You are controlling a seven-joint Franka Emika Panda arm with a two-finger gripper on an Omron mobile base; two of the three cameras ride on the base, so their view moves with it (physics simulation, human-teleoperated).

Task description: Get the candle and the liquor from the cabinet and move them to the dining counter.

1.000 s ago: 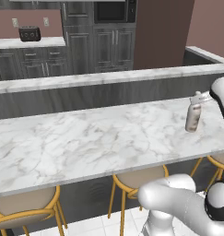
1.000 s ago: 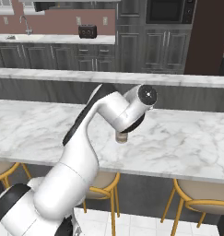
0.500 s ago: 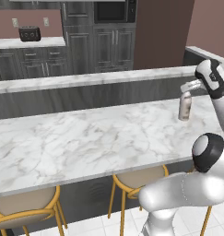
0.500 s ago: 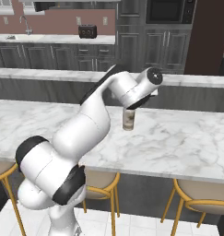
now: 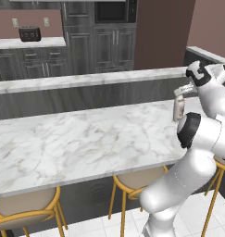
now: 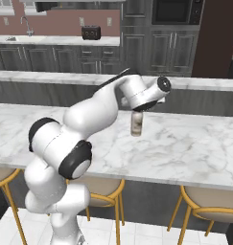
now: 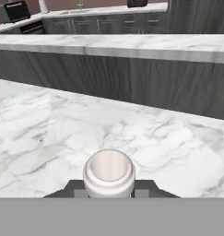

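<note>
Here we have the liquor (image 6: 136, 123) hanging from our end effector (image 7: 109, 191), which is closed on its neck. The bottle's open mouth sits right between the two dark fingertips in the hand view, and its cream body drops straight down below the end effector. We hold it upright, presumably so it can be set down on its base without tipping. It hangs over the tabletop of the dining counter (image 5: 77, 139); we cannot tell whether the base touches the marble or floats just above it. Ahead of the end effector the raised back ledge (image 7: 132, 46) runs across, well beyond the bottle. Gold-legged stools (image 6: 206, 201) stand tucked under the near edge, below and behind the end effector. We judge this to be the placing step for the bottle, with release not yet made.
</note>
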